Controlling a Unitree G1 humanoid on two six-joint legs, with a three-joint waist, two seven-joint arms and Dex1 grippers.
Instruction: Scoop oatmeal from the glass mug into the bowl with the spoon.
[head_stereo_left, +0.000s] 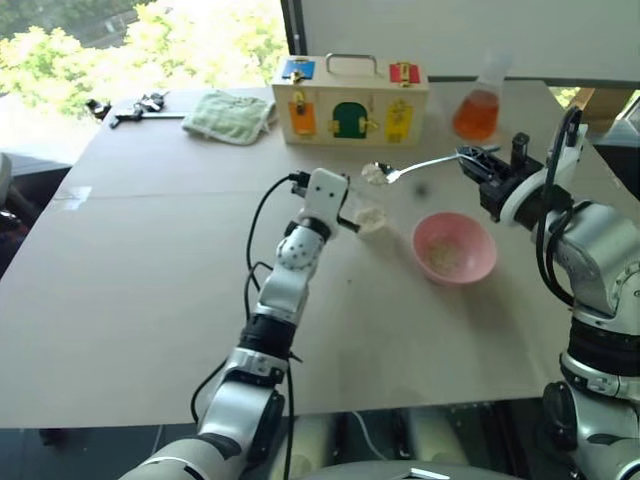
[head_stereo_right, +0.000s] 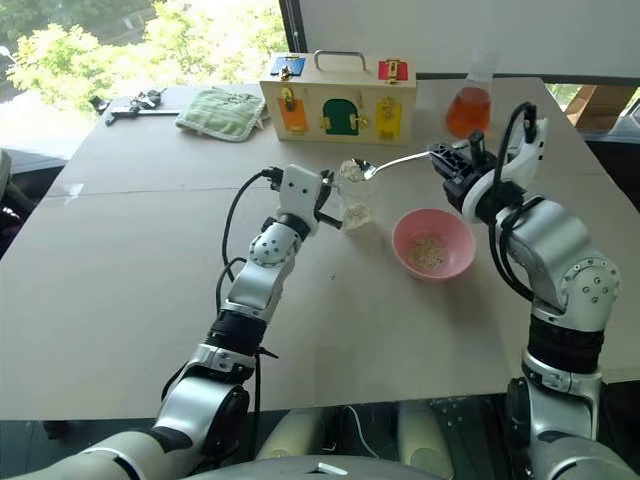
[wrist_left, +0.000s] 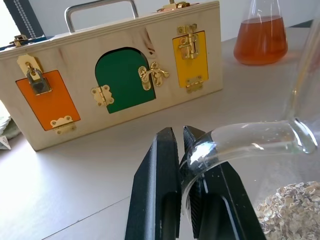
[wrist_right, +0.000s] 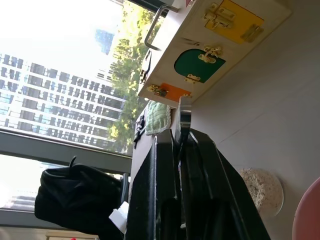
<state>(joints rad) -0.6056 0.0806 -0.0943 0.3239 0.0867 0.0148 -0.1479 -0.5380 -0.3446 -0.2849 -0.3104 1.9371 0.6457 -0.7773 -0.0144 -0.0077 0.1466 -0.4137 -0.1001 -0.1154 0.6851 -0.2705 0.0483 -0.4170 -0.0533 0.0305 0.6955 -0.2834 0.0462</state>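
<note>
Sunlit trees fill the window behind a broad grey-brown surface (head_stereo_left: 150, 300), and on it, from big to small, stand a pale wooden latch box with orange, green and yellow doors (head_stereo_left: 350, 103), a folded green cloth (head_stereo_left: 229, 116) and a conical glass flask of orange liquid (head_stereo_left: 477, 110) at the far side. Nearer, the small round pink plastic bowl (head_stereo_left: 455, 247) already holds a thin scatter of pale flakes. Just to its left sits the small clear glass mug (head_stereo_left: 368, 213), with a low heap of cream-white oatmeal (wrist_left: 292, 212) in its bottom. The left tool (wrist_left: 182, 165) is clamped shut on the mug's curved glass handle, steadying it. The right tool (head_stereo_left: 480, 165) is closed tight on the thin handle of the slim shiny silver spoon (head_stereo_left: 420, 165), which reaches out roughly level to the left, its small oval end loaded with flakes and hanging above the mug rather than above the bowl. My worry is the carry across: the load has to travel over bare surface between mug and bowl, and any roll of the wrist or jerk along the way would likely shed flakes short of the pink rim. The spoon is pinched far back on its handle, so a small wobble at the tool would swing wide at the tip. Tipping too early, or at the near edge of the bowl, could also scatter grains outside it.
</note>
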